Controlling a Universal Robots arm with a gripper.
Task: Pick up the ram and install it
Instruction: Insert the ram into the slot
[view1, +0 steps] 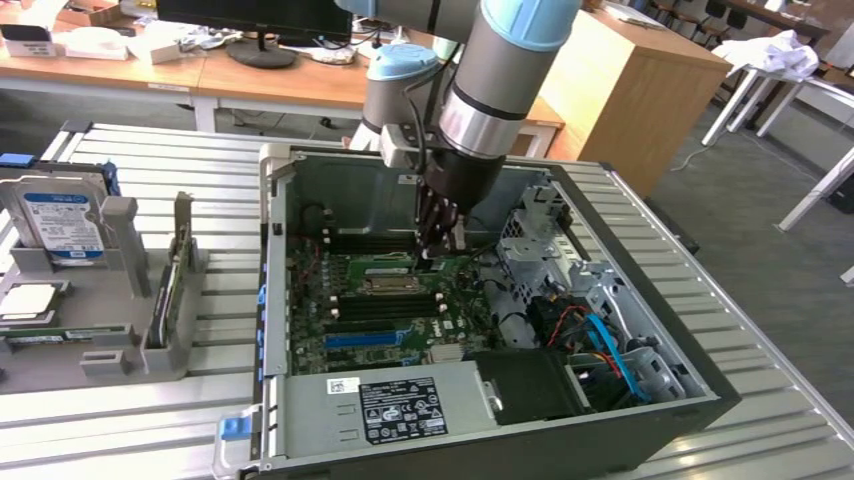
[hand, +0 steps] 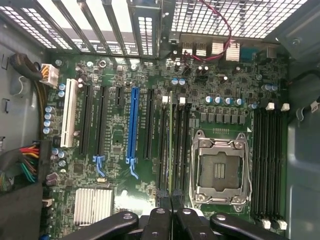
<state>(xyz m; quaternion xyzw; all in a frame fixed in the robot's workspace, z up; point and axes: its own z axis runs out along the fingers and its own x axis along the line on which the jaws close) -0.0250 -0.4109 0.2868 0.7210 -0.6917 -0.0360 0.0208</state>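
Observation:
My gripper (view1: 435, 250) reaches down into the open computer case (view1: 694, 390), low over the green motherboard (view1: 387, 300). In the wrist view the gripper (hand: 170, 202) is shut on the ram (hand: 170, 150). The ram appears edge-on as a thin green strip. It runs along the black memory slots (hand: 162, 150) beside the CPU socket (hand: 218, 170). I cannot tell whether the ram sits in a slot or just above one. The white slot latches (hand: 165, 100) stand at the ram's far end.
A second bank of black memory slots (hand: 267, 165) lies on the other side of the socket, and a blue slot (hand: 133, 125) and expansion slots on the ram's side. The power supply (view1: 387, 400) and cables (view1: 601, 340) crowd the case. A grey fixture (view1: 120, 350) with a hard drive (view1: 60, 220) stands at the exterior view's left.

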